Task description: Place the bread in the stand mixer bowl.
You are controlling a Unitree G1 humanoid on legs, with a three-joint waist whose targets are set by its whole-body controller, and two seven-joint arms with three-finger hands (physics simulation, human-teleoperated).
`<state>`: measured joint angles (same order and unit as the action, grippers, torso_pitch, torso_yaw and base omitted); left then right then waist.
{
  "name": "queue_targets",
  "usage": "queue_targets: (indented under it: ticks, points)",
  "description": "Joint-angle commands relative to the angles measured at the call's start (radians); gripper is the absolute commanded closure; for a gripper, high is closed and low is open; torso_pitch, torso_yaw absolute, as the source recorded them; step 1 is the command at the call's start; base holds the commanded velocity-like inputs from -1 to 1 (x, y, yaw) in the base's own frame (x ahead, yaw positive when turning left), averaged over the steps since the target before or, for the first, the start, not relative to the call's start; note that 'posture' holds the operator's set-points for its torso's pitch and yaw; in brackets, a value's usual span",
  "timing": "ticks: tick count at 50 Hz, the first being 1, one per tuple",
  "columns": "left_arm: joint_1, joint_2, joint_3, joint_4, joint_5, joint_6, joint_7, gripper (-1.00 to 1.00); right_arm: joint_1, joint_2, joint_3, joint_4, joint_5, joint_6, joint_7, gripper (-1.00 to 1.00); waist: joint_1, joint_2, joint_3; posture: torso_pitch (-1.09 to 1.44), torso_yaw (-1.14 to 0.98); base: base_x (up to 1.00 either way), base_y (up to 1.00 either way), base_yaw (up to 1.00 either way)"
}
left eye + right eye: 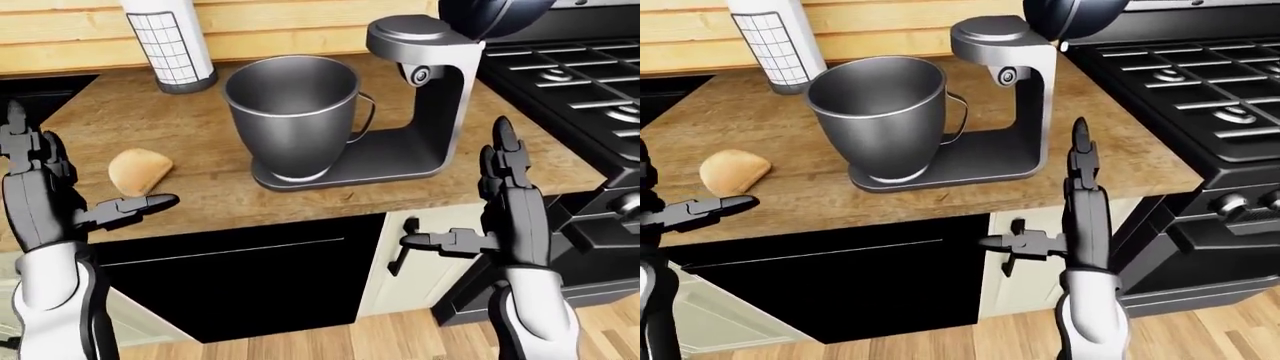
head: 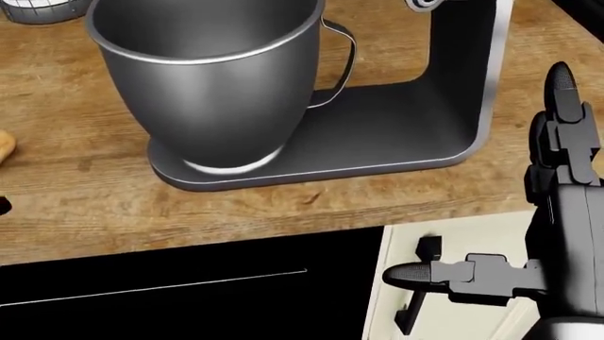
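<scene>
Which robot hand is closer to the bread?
The left hand: its thumb reaches toward the bread on the counter. The right hand is past the stand mixer.

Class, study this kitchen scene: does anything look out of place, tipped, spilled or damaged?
Only one thing stands out: the bread lies bare on the wooden counter, to the view's left of the mixer bowl. The bowl sits upright on the stand mixer, whose head is tilted up. Nothing looks spilled or damaged.
</scene>
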<state>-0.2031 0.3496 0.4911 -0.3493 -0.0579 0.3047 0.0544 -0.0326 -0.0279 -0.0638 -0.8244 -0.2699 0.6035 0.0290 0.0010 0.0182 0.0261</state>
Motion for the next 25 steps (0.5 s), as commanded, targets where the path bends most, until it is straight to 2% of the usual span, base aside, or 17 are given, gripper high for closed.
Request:
queue_targets:
  ticks: [1, 10, 25]
  points:
    - [-0.022, 0.014, 0.001, -0.02, 0.014, -0.037, 0.001, -1.0, -0.015, -0.004, 0.0, -0.034, -0.004, -0.032, -0.002, -1.0, 0.0, 0.004, -0.016, 0.0, 0.0, 0.0, 0.0, 0.0]
    - [-0.044, 0.012, -0.026, 0.02, 0.03, -0.038, 0.007, -1.0, -0.013, -0.002, 0.002, -0.032, -0.007, -0.037, -0.002, -1.0, 0.0, 0.004, -0.02, 0.0, 0.0, 0.0, 0.0, 0.0]
    - [-0.072, 0.019, -0.063, 0.187, 0.063, -0.145, 0.027, -1.0, -0.01, -0.001, 0.005, -0.028, -0.008, -0.046, 0.0, -1.0, 0.001, 0.004, -0.025, 0.0, 0.0, 0.0, 0.0, 0.0]
